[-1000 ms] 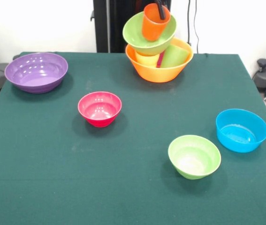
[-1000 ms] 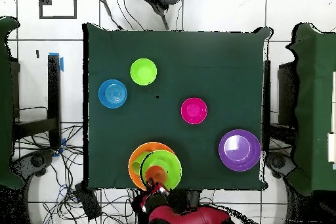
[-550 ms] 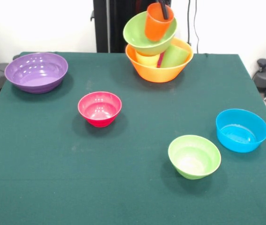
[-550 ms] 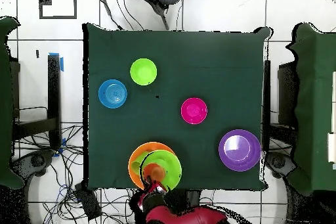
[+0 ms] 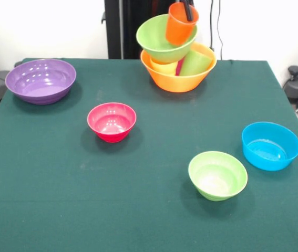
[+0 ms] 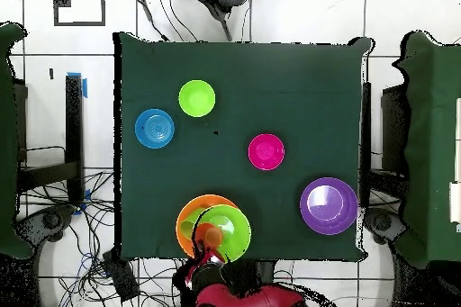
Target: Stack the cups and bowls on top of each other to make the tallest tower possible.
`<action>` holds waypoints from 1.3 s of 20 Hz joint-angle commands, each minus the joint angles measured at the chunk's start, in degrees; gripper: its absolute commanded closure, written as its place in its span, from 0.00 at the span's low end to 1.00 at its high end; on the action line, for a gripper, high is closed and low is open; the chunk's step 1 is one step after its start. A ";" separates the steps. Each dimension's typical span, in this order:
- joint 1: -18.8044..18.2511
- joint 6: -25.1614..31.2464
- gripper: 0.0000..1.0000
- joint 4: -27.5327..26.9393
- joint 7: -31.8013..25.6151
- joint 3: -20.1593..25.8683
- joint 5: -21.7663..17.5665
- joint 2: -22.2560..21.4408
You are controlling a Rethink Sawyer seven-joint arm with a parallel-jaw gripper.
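From the front I'm seeing the gripper (image 5: 187, 7) with jaws pinching the light, slippery orange-red cup (image 5: 180, 24) by its rim above the large light-green bowl (image 5: 162, 39), while overhead it's hanging over the tower (image 6: 214, 226) at the tabletop's (image 6: 270, 87) edge.

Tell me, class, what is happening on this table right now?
The robot's gripper holds an orange-red cup by its rim, tilted over the large light-green bowl. That bowl sits on cups inside the large orange bowl. Purple, pink-red, small green and blue bowls stand apart, unstacked.
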 commanded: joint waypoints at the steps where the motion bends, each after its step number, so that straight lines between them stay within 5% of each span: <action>1: 1.35 -1.68 1.00 -6.64 8.45 -0.25 -3.08 1.38; 12: 1.42 -1.27 1.00 -7.45 7.82 -0.76 -3.70 1.52; 13: 1.48 -1.16 0.00 -7.46 7.81 -0.82 -3.71 1.48; 26: 2.36 -0.80 0.00 -7.76 7.96 -1.51 -3.83 1.24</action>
